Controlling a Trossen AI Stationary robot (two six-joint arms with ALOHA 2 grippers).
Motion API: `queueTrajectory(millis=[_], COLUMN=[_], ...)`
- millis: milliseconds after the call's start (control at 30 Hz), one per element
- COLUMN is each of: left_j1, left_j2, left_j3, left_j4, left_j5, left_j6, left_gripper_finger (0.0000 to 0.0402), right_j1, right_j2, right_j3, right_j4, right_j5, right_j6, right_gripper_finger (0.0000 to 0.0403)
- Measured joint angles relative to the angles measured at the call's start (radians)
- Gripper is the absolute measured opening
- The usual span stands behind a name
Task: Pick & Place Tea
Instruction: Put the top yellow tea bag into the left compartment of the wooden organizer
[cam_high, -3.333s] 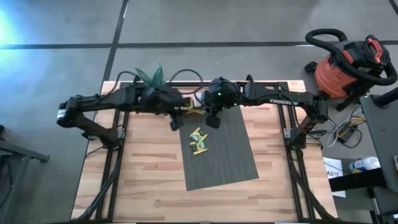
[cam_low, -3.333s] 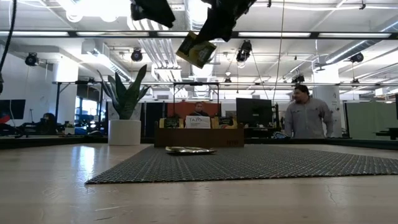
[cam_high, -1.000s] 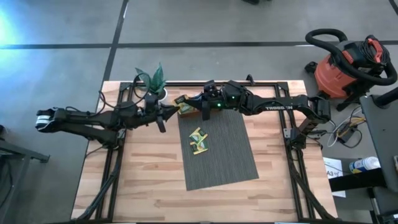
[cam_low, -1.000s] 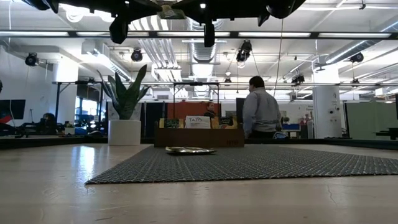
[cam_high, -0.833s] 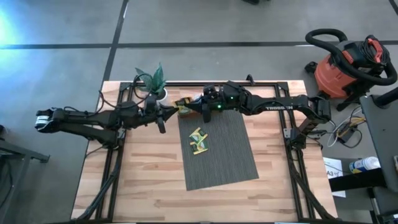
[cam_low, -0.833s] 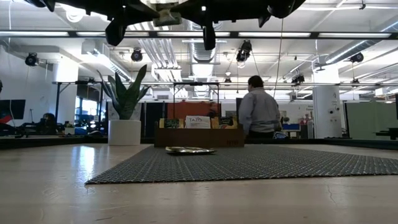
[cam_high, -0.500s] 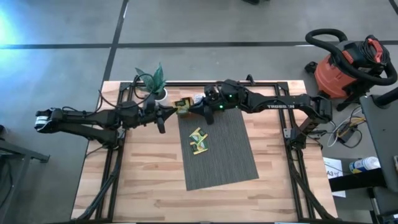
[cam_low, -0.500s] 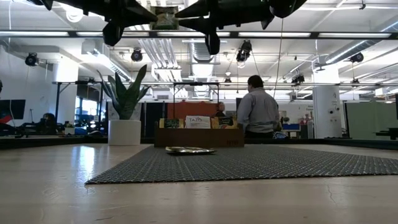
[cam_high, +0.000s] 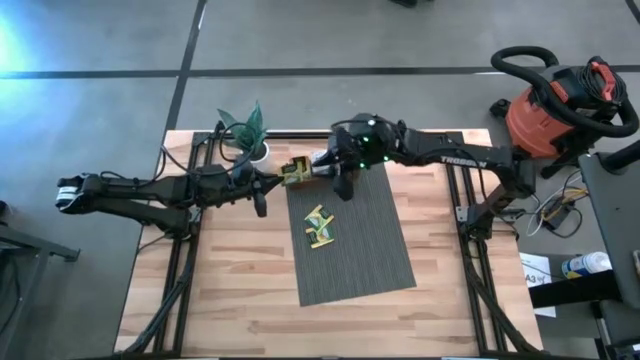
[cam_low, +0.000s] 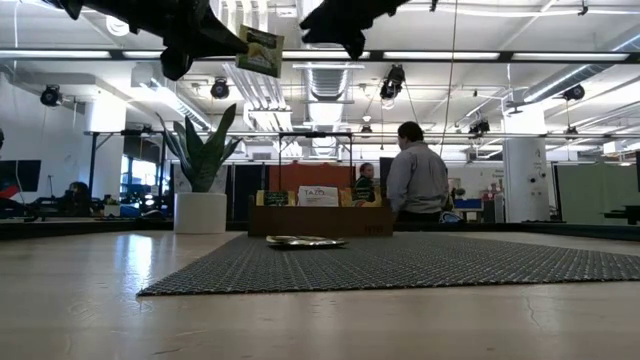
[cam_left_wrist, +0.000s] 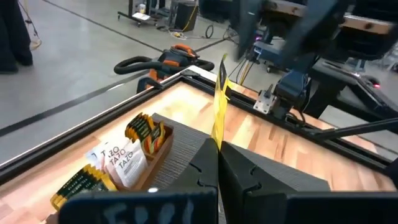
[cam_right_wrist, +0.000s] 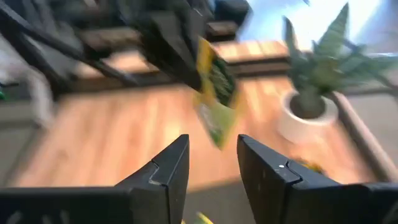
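My left gripper (cam_high: 278, 178) is high over the mat's far left corner, shut on one yellow-and-green tea sachet (cam_high: 294, 172) (cam_low: 260, 50). The left wrist view shows that sachet edge-on (cam_left_wrist: 219, 93). My right gripper (cam_high: 332, 172) (cam_right_wrist: 211, 158) stands open just to the sachet's right, with nothing between its fingers. The sachet (cam_right_wrist: 214, 93) is a short way ahead of it. A few more sachets (cam_high: 320, 226) (cam_low: 305, 241) lie flat in a small heap on the grey mat (cam_high: 360, 250). My left gripper pinches the sachet between its two fingers at the edge nearest them (cam_left_wrist: 216, 135). The fingers come nearly level from the table's left. The sachet sticks out past the fingertips, standing on edge and slightly tilted, high above the table.
A wooden tray (cam_low: 320, 218) (cam_left_wrist: 134, 162) with tea packets stands at the mat's far edge, below the arms. A potted plant (cam_high: 248, 130) is at the far left. A shop vacuum (cam_high: 555, 100) stands off the table at the right. A person (cam_low: 415, 180) is in the room behind.
A second ago both grippers met at the sachet. My right gripper has opened, let go, tipped and rolled, and drawn back up and toward the table's right. The sachet stays in my left gripper, which has kept its place, and its face now shows in the low view.
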Motion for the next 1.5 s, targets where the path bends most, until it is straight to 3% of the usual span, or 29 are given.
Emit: queueTrajectory(millis=[100,367,733,1500], left_j1=[0.0,0.009,0.009,0.009], left_j2=[0.013,0.118,0.183,0.185], left_j3=[-0.003,-0.005,0.009,0.026], left_j4=[-0.002,0.025,0.108,0.152], left_j5=[-0.001,-0.008,-0.032,-0.072], left_j6=[0.011,0.056,0.086,0.194], left_gripper_finger=[0.0,0.0,0.0,0.0], right_j1=[-0.01,-0.02,-0.024,-0.024], right_j2=[0.047,0.207,0.374,0.389], right_j3=[0.13,0.43,0.727,0.729], right_j4=[-0.187,-0.506,-0.759,-0.725], right_j5=[0.057,0.079,0.11,0.13], right_j6=[-0.115,-0.315,-0.424,-0.446], right_gripper_finger=[0.0132,0.0132,0.0132,0.0132])
